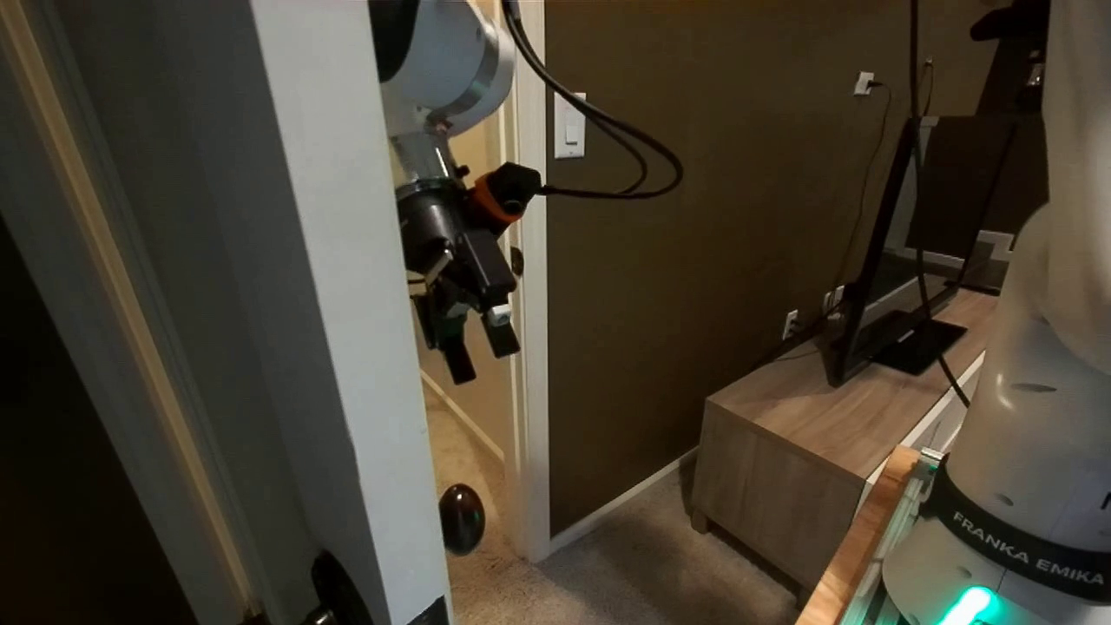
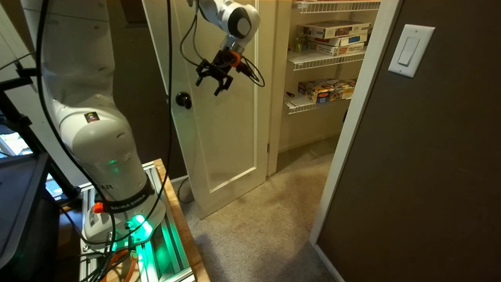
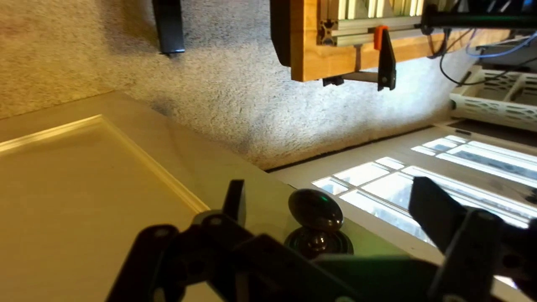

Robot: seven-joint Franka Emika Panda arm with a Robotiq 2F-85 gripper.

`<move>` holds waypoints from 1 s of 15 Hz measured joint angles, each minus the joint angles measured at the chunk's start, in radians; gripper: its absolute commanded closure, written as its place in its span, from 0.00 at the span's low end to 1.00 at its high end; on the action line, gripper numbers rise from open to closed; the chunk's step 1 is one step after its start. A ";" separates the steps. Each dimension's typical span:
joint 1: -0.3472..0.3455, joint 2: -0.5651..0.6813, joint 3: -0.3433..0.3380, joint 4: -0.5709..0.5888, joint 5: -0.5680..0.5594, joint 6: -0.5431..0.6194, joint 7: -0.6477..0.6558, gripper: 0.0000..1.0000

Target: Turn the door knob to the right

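A dark, shiny, oval door knob [image 1: 462, 519] sticks out from the white door [image 1: 347, 286]. In an exterior view the knob [image 2: 183, 100] sits near the free edge of the door [image 2: 227, 133], which stands ajar. My gripper [image 1: 483, 356] is open and empty, fingers pointing down, above the knob and apart from it. In an exterior view the gripper [image 2: 207, 87] is up and to the right of the knob. In the wrist view the knob [image 3: 314, 209] and its round base show between the spread fingers [image 3: 329, 186], beyond the tips. Part of the base is hidden by the gripper.
A wooden cabinet [image 1: 781, 434] with a screen [image 1: 877, 260] stands by the brown wall. Wire shelves [image 2: 313, 60] with boxes are behind the doorway. The robot's wooden-edged stand [image 3: 323, 63] is near the door. Loose black cables [image 1: 642, 174] hang from the arm.
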 measured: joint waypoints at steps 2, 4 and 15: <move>-0.005 -0.064 -0.011 -0.033 -0.003 0.048 -0.011 0.00; -0.019 -0.144 -0.033 -0.086 0.016 0.106 -0.010 0.00; -0.042 -0.385 -0.137 -0.250 0.018 0.213 -0.010 0.00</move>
